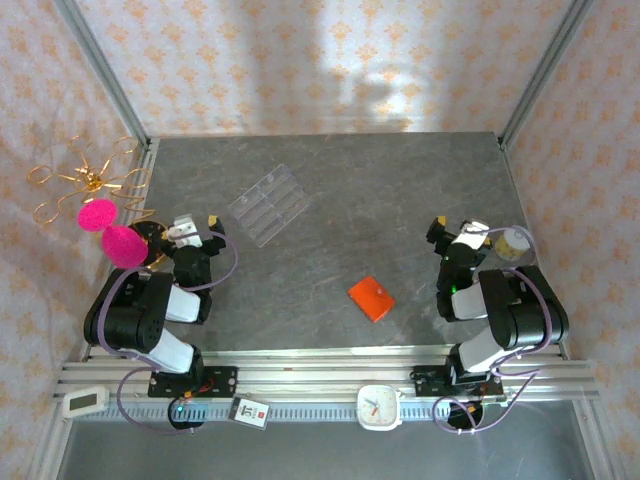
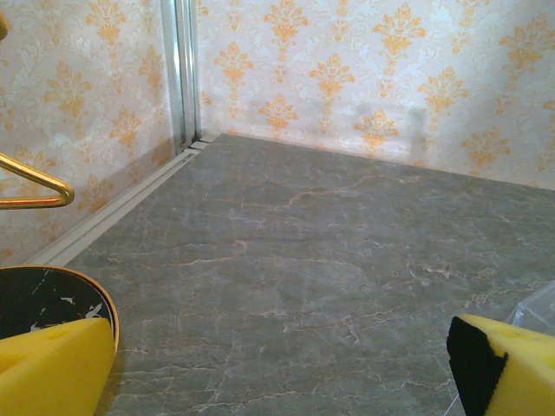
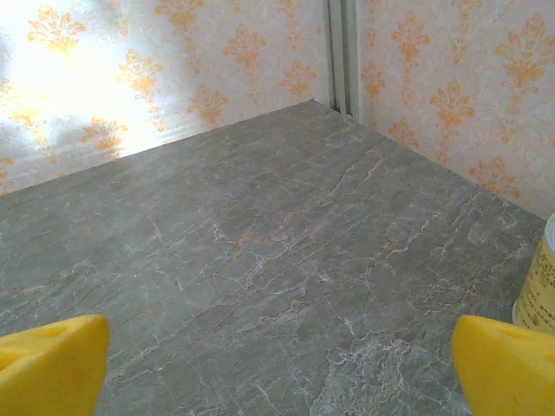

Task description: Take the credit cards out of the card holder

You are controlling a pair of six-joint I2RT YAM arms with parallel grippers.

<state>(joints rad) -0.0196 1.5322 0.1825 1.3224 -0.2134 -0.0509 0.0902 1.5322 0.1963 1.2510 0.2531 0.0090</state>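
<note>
The left tool stands wide and empty by the left edge of the worktop. The closed orange wallet lies flat toward the front, nearer the right tool, also wide and empty. Best to pin one flap and lift the other before seeking the cards.

Orange card holder, grey marbled table.

There are 1 wallet, 1 clear tray, 1 jar, 1 black dish, 2 pink flowers, 1 gold wire ornament, 1 clock and 2 arms.
</note>
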